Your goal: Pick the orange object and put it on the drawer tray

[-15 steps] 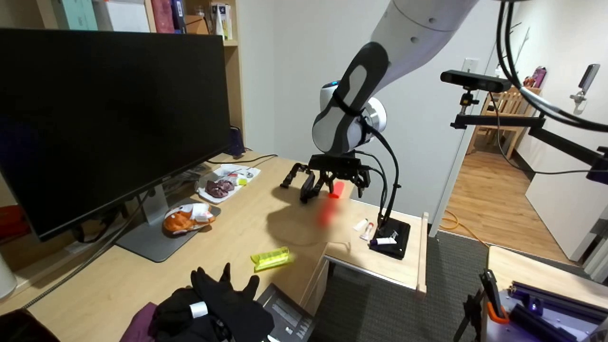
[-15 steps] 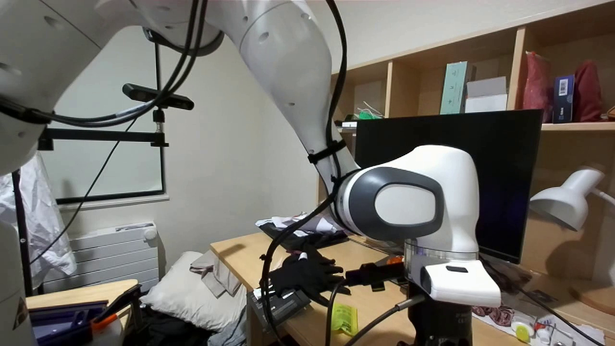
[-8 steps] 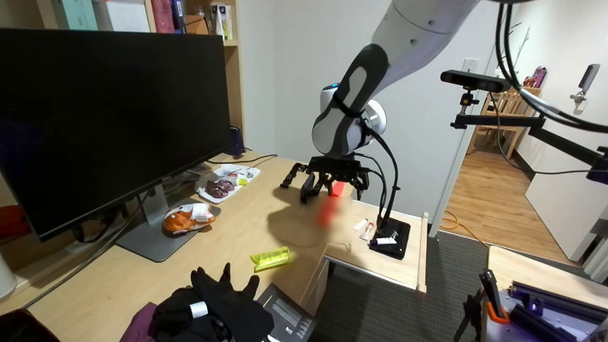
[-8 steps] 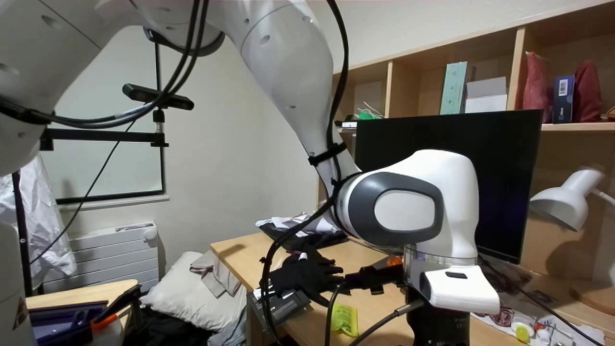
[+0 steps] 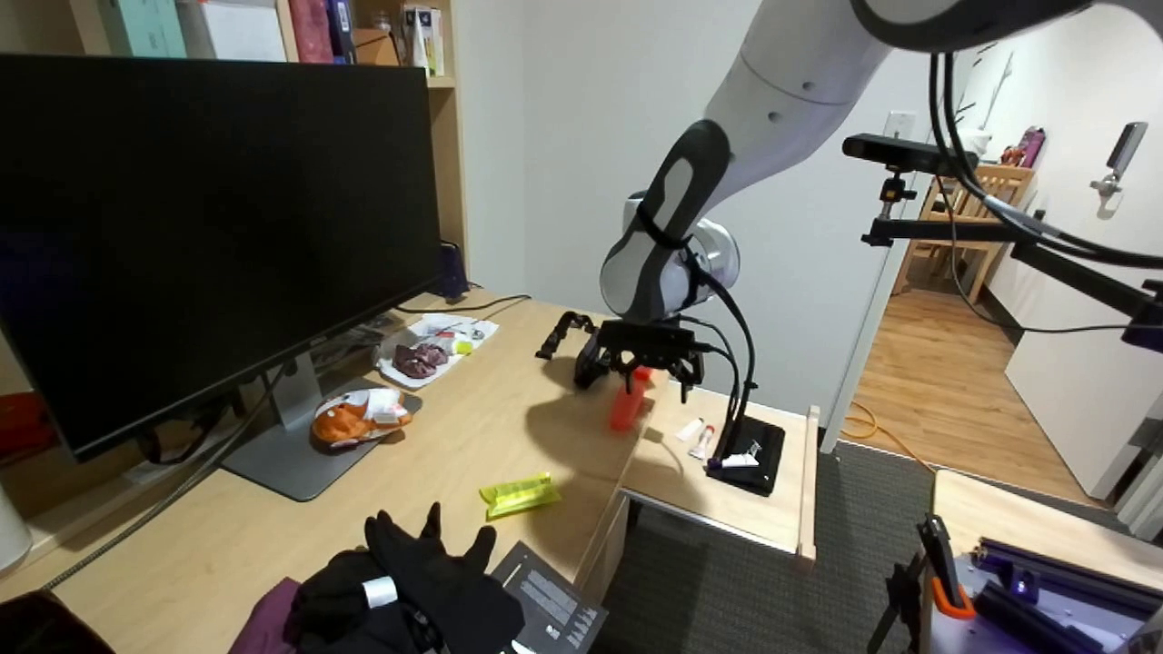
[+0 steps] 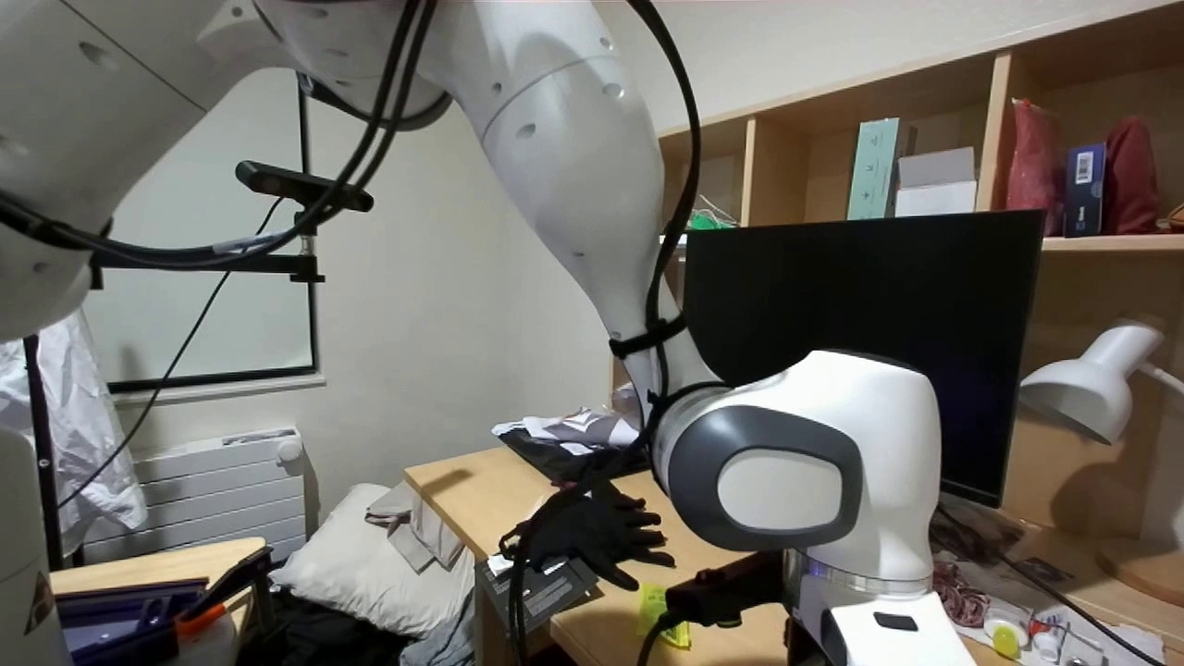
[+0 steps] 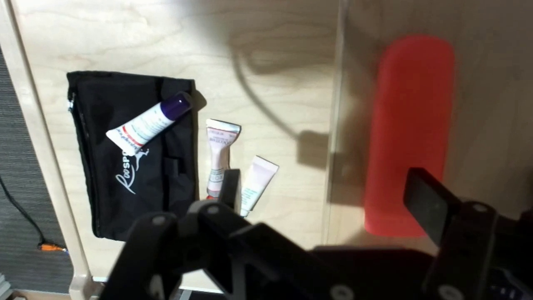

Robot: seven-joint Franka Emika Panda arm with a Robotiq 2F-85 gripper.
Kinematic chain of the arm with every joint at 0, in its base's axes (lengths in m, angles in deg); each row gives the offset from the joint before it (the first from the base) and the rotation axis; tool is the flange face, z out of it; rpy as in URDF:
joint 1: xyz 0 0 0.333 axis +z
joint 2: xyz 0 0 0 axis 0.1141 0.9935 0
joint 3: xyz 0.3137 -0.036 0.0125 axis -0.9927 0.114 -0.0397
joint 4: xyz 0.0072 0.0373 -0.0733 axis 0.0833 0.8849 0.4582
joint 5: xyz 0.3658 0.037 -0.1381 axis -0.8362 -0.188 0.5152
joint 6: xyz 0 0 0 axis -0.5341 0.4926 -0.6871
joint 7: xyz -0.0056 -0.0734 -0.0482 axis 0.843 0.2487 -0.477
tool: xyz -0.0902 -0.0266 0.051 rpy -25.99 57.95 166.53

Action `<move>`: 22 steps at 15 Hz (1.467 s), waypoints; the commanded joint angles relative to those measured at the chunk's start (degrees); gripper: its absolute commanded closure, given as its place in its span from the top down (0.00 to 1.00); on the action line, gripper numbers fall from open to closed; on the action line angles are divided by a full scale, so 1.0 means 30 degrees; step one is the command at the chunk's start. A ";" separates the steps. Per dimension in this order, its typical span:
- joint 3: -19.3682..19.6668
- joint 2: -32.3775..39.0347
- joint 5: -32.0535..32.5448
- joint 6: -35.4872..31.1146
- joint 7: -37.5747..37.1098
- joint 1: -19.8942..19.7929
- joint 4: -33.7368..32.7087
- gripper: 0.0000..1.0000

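Observation:
The orange object [image 5: 627, 411] is a plain red-orange elongated block lying on the desk beside its edge. It shows large at the right in the wrist view [image 7: 410, 129]; in an exterior view its far end is partly behind the gripper. The drawer tray [image 5: 763, 527] is a pulled-out light wood drawer, seen left of the desk edge in the wrist view [image 7: 287, 104]. My gripper [image 5: 656, 391] is open and empty above the desk edge. In the wrist view [image 7: 329, 189] one finger overlaps the block's near end and the other is over the drawer.
A black pouch [image 7: 120, 175] and several small tubes [image 7: 220, 146] lie in the drawer. Dark gear [image 5: 591, 363] sits on the desk beside the gripper. A yellow-green packet [image 5: 520, 493], black gloves [image 5: 427, 581] and a monitor [image 5: 218, 236] are also on the desk.
The arm and gripper have moved down, nearer the desk, mostly in the last half second. The orange object stays in its place on the desk.

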 commanded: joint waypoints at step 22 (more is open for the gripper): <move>-0.1992 0.0568 -0.5543 -0.0780 0.7443 -0.2315 -0.0744 1.00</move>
